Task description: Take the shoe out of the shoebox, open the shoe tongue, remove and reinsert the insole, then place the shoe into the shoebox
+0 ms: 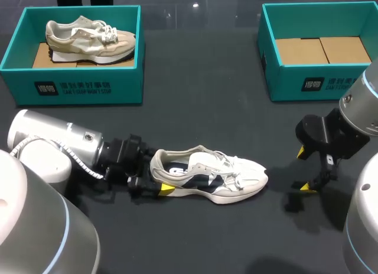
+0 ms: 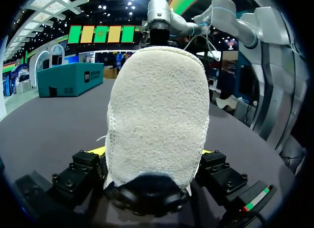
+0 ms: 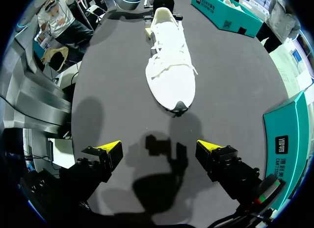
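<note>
White is the main colour of the shoe [image 1: 209,179], which stands on its sole on the dark table [image 1: 195,120], outside both boxes. Its heel sits between the fingers of the left gripper [image 1: 159,178] and its toe points toward the right gripper [image 1: 304,169]. In the left wrist view, the heel [image 2: 157,115], pale fuzzy fabric above a dark sole edge, fills the space ahead of the gripper [image 2: 154,161]. Both fingers press its sides, so the gripper holds the shoe, whereas the head view shows only one yellow tip there. In the right wrist view, the gripper [image 3: 159,148] stands wide and holds nothing. The shoe [image 3: 169,71] lies ahead of it and well apart, laces and dark toe bumper visible. The head view adds dark side panels on the shoe, a teal box [image 1: 71,91] beyond the left gripper containing a beige shoe [image 1: 88,38], and a second teal box [image 1: 319,79] beyond the right gripper with a brown cardboard floor. Both boxes carry black print on the front wall.
</note>
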Robot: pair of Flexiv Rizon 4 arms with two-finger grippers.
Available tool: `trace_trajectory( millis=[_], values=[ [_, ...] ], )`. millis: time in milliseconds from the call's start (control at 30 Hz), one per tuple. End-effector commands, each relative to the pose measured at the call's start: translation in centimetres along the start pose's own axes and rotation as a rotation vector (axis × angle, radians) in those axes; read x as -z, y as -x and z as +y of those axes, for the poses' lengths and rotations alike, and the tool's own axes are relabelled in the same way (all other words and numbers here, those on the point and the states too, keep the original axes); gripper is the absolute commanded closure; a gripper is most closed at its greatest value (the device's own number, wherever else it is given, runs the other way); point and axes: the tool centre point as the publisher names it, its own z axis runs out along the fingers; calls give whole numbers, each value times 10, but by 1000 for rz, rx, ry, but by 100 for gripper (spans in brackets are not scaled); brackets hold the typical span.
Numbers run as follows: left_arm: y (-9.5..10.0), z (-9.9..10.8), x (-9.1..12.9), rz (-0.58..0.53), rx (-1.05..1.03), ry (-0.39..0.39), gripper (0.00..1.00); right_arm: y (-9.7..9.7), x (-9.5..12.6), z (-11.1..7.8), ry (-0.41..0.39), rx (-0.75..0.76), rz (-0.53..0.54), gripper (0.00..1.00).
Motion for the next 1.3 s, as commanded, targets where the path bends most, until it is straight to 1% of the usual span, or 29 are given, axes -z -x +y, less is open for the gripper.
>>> trace_trajectory(
  millis=[33,267,300,367,400,467,500,567,600,633,667,700,733,1067,1100,1133,1167,1200,1300],
  values=[
    [3,2,1,0,1,3,100,-1,0,0,0,0,-2,0],
    [3,2,1,0,1,3,100,-1,0,0,0,0,-2,0],
    [3,2,1,0,1,3,100,1,0,4,-17,-31,-4,0],
    [3,2,1,0,1,3,100,3,1,16,-24,-73,-2,0],
    [3,2,1,0,1,3,100,3,2,22,-47,-99,-5,0],
    [3,2,1,0,1,3,100,0,5,36,-44,-127,-13,0],
    [3,2,1,0,1,3,100,-2,6,44,-76,-152,-23,0],
    [3,2,1,0,1,3,100,-6,7,59,-81,-184,-27,0],
    [3,2,1,0,1,3,100,-9,6,67,-114,-249,-34,0],
    [3,2,1,0,1,3,100,-11,5,75,-137,-348,-14,0],
    [3,2,1,0,1,3,100,-12,2,82,-136,-434,-8,0],
    [3,2,1,0,1,3,100,-16,0,90,-135,-462,-25,0],
    [3,2,1,0,1,3,100,-19,-1,96,-154,-475,-54,0],
    [3,2,1,0,1,3,100,-19,-1,96,-154,-475,-54,0],
    [3,2,1,0,1,3,100,-20,1,104,-124,-516,-91,0],
    [3,2,1,0,1,3,100,-21,2,112,-110,-551,-100,0],
    [3,2,1,0,1,3,100,-22,2,119,-132,-608,-133,0],
    [3,2,1,0,1,3,100,-22,2,124,-116,-645,-138,0],
    [3,2,1,0,1,3,100,-24,4,139,-13,-773,-139,0]
  ],
)
